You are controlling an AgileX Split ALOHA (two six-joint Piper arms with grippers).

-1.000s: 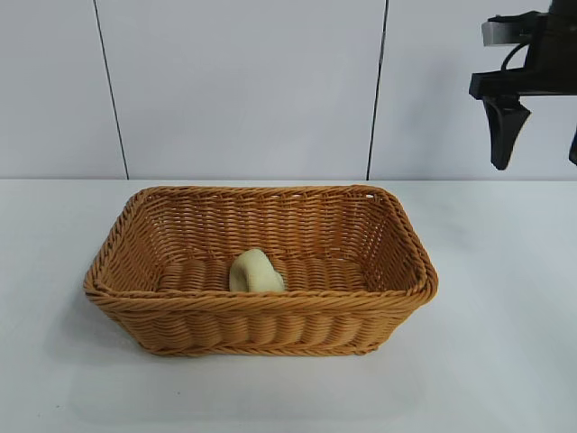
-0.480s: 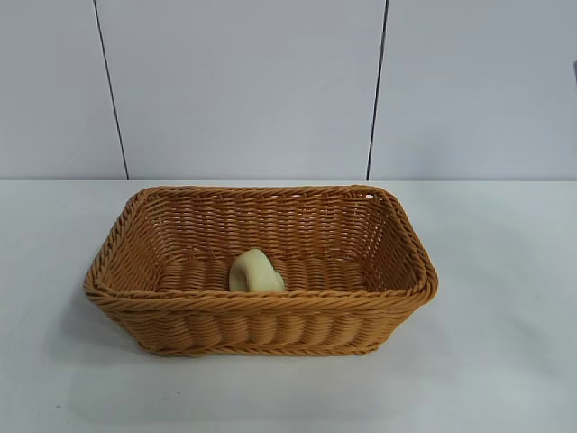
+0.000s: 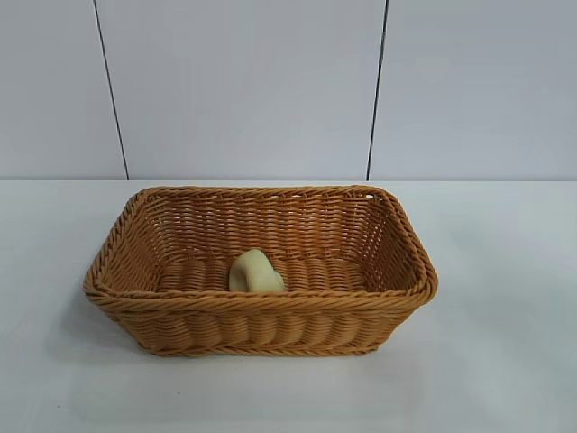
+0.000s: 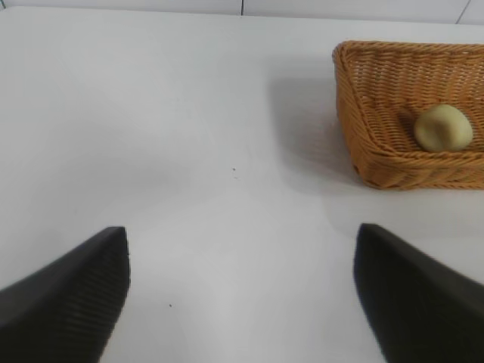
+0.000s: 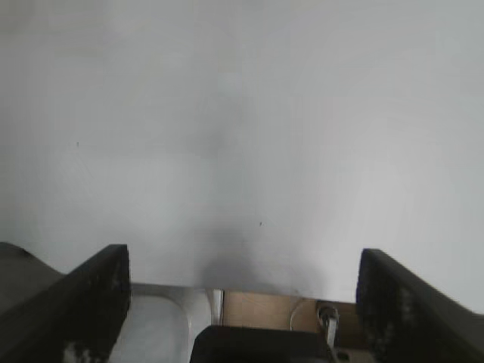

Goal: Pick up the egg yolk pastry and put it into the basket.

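Note:
The egg yolk pastry [image 3: 255, 271], a pale cream lump, lies inside the orange-brown wicker basket [image 3: 261, 311] near its front wall, in the middle of the table. The left wrist view shows the same pastry [image 4: 443, 127] in the basket [image 4: 378, 151], well off from my left gripper [image 4: 242, 249]. That gripper is open and holds nothing over bare table. My right gripper [image 5: 242, 261] is open too, empty, above the white tabletop near its edge. Neither arm appears in the exterior view.
White tabletop [image 3: 505, 361] surrounds the basket on all sides. A white panelled wall [image 3: 243, 90] stands behind it. Under the right gripper the table's edge [image 5: 249, 287] shows, with a brown surface and some hardware below.
The right gripper, seen at the upper right of the exterior view a second ago, has left that view. Pastry and basket have not moved.

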